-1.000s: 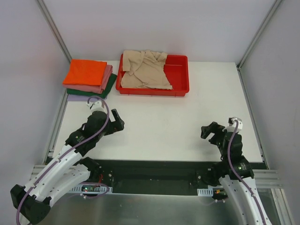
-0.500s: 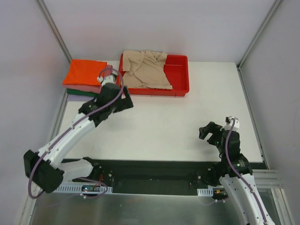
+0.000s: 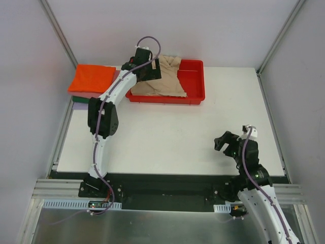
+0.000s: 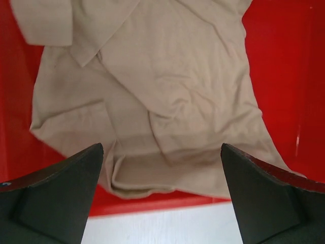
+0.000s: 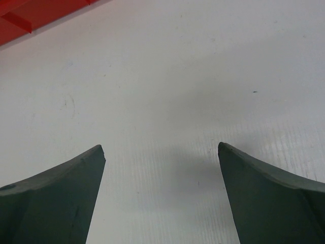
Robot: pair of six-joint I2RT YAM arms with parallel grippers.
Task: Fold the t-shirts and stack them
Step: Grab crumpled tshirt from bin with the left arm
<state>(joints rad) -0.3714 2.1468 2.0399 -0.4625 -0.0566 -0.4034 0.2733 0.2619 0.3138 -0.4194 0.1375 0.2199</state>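
A crumpled beige t-shirt (image 3: 161, 76) lies in the red tray (image 3: 195, 81). My left gripper (image 3: 147, 70) hovers over the shirt's left part, open and empty. In the left wrist view the beige shirt (image 4: 167, 91) covers only part of the tray (image 4: 287, 76), and the gripper (image 4: 161, 155) is open above the shirt's near hem. A folded stack stands left of the tray: an orange shirt (image 3: 91, 77) on top, with pink (image 3: 94, 94), dark green (image 3: 77, 99) and lavender edges beneath. My right gripper (image 3: 224, 142) is open and empty over the table (image 3: 183, 132); its wrist view (image 5: 161, 152) shows the same.
The tray stands at the table's back edge, its near wall between my left gripper and the white surface (image 4: 162, 223). A corner of the tray (image 5: 30, 15) shows far off in the right wrist view. Grey walls and metal posts enclose the table.
My left arm has stretched from the table's near left, past the folded stack, to above the beige shirt in the tray. The right arm has barely moved.
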